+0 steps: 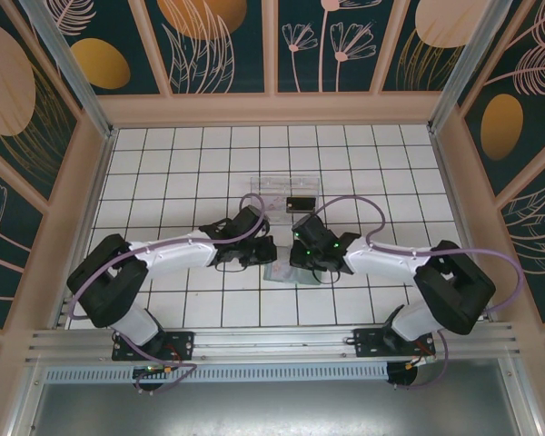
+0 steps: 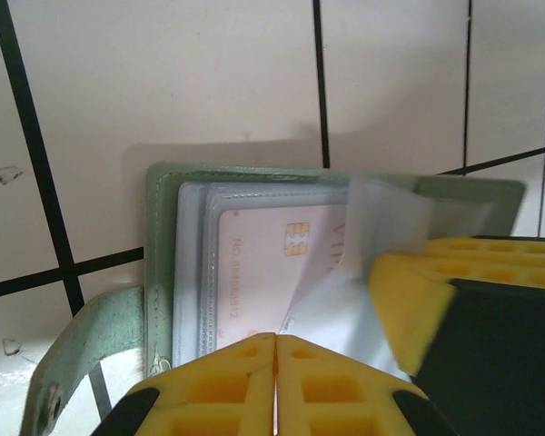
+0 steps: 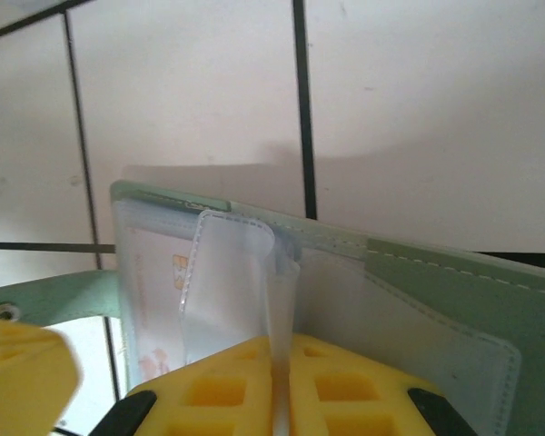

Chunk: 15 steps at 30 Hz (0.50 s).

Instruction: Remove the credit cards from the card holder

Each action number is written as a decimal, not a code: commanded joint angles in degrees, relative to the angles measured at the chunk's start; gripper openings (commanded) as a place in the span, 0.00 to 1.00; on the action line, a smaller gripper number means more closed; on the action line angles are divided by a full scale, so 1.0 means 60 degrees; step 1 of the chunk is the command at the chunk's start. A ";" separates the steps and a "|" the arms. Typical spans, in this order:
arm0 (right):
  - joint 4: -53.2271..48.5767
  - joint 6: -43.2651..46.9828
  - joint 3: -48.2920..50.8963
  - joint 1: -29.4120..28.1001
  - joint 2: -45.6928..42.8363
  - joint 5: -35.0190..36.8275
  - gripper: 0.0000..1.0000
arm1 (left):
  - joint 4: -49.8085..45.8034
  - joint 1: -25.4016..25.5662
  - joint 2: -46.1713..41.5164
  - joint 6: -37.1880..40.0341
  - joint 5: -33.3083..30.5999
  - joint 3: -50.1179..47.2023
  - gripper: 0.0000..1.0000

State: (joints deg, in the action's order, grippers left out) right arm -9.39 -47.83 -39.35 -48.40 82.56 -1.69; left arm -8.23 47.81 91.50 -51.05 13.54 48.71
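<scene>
The grey-green card holder (image 1: 280,273) lies open on the tiles between both arms. In the left wrist view its green edge (image 2: 163,272) frames clear pockets, with a pale pinkish-white credit card (image 2: 272,263) showing a gold chip. My left gripper (image 2: 275,338) is shut, its tips meeting on that card's near edge. My right gripper (image 3: 282,350) is shut on a clear plastic pocket flap (image 3: 232,282) and holds it lifted off the card. The right gripper's yellow finger (image 2: 409,309) sits beside the flap in the left wrist view. A black credit card (image 1: 300,203) lies in the clear tray.
The clear plastic tray (image 1: 274,184) stands on the tiles just beyond the grippers. The holder's green strap (image 2: 73,354) lies out to the left on the tile. White tiled floor runs to a metal rail in front and to the patterned walls on the other sides.
</scene>
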 commanded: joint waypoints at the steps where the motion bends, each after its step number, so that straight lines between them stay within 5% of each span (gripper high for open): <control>1: 0.0958 0.0335 0.0315 0.0091 -0.0346 -0.0334 0.12 | -0.0269 0.0044 0.0278 0.0216 0.0219 0.0306 0.08; 15: 0.3007 0.1137 0.1742 0.0069 -0.1690 -0.1446 0.12 | -0.0263 0.0045 0.0563 -0.0169 -0.0252 0.0367 0.08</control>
State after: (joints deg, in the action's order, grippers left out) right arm 3.27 -43.44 -30.22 -48.10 73.65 -7.64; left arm -9.52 47.81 93.93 -51.62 12.19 49.32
